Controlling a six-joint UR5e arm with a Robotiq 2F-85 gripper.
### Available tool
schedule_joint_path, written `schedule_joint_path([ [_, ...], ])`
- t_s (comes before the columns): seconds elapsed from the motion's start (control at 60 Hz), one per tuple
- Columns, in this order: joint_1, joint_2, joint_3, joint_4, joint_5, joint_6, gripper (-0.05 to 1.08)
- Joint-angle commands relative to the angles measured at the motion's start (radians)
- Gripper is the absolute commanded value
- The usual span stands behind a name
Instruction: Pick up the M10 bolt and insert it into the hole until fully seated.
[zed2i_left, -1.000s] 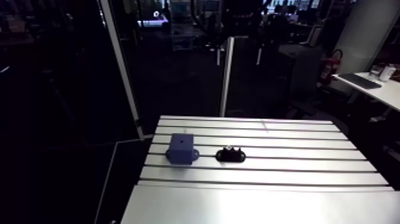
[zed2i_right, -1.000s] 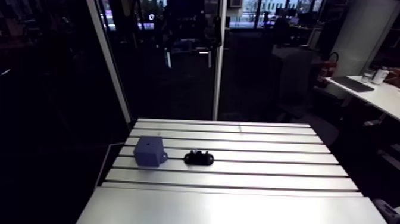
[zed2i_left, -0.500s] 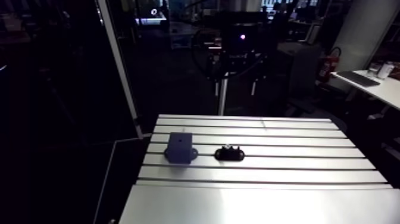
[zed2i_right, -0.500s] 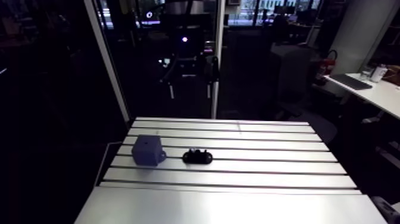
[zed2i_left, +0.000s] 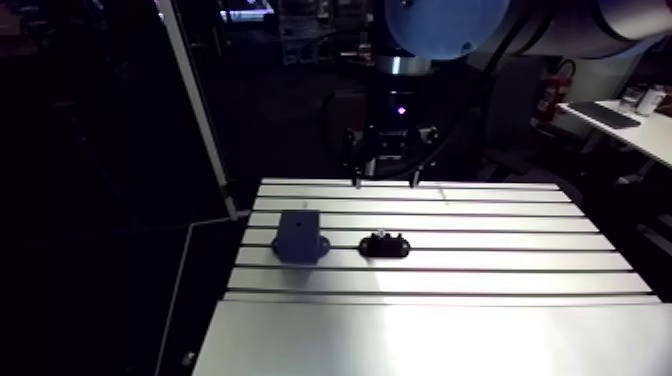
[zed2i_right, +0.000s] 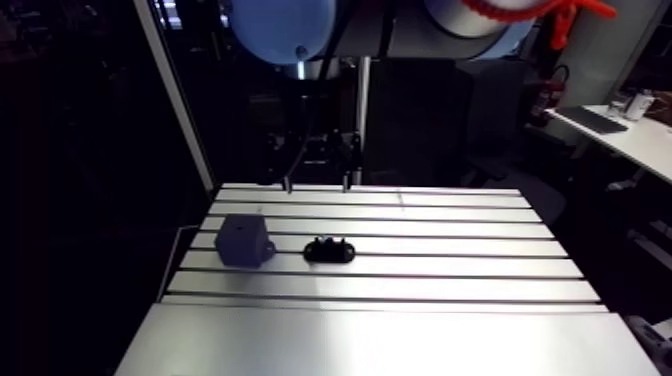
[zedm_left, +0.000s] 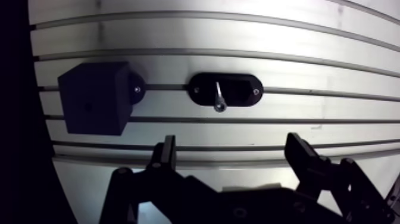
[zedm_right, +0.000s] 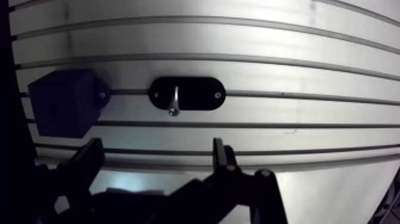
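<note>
My claw (zedm_left: 231, 143) is wide open w/ nothing btwn the fingers (zedm_left: 168, 149). It hangs above the slotted table (zedm_left: 309, 36), clear of the surface. In the arm view it sits over the table's far edge.

The M10 bolt (zedm_left: 219, 98) is ahead of me, roughly in line w/ the gap btwn my fingers. It's silver and sits in the middle of a black oval holder (zedm_left: 244, 90) that has a small screw at each end. I'm not touching either one.

Just beside the holder, but apart from it, is a dark blue block (zedm_left: 95, 98). The side facing me has a small hole (zedm_left: 88, 108). Block and holder lie along the same table slot.
</note>
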Motion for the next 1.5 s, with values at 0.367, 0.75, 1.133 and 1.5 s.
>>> schedule_joint_path([
  [0.367, -0.009, 0.033, 0.044, -0.075, 0.005, -0.002, 0.14],
  [0.75, -0.009, 0.06, 0.068, -0.117, 0.004, -0.005, 0.39],
  [1.133, -0.004, 0.085, 0.071, -0.136, 0.004, -0.004, 0.48],
  [1.5, -0.004, 0.093, 0.078, -0.136, 0.004, -0.004, 0.49],
])
